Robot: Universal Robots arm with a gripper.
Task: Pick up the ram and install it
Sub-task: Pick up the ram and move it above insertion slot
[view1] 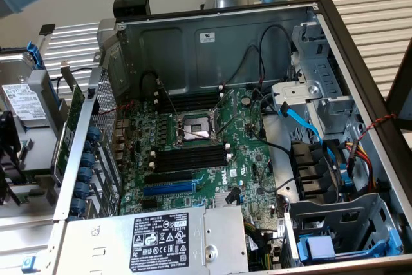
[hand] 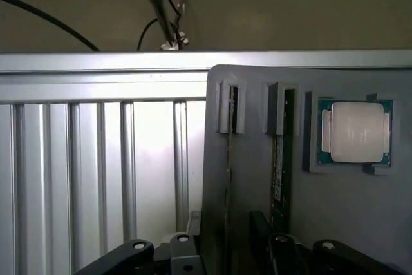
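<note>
our black fingers point(hand: 138, 257) stood wide apart, gripping nothing, close to a flat grey holder point(hand: 360, 223) lying on the slatted metal counter point(hand: 96, 172). the ram, a long narrow green circuit-board stick point(hand: 277, 159), stood on edge in one slot of that holder, with a second green stick point(hand: 228, 159) in the slot just beside it and a square silver-topped processor point(hand: 355, 132) near them. in the exterior view we saw the open computer case point(view1: 360, 62), its green motherboard point(view1: 251, 152) carrying long black memory slots point(view1: 193, 156).

Open case point(view1: 335, 37), exterior view.
I see the CPU socket point(view1: 195, 128) mid-motherboard point(view1: 248, 159): black memory slots point(view1: 190, 157) at its 12 and 6 o'clock, blue expansion slot point(view1: 168, 189) at 7. On the wrist view, a processor point(hand: 355, 132) on a grey tray point(hand: 360, 223).
</note>
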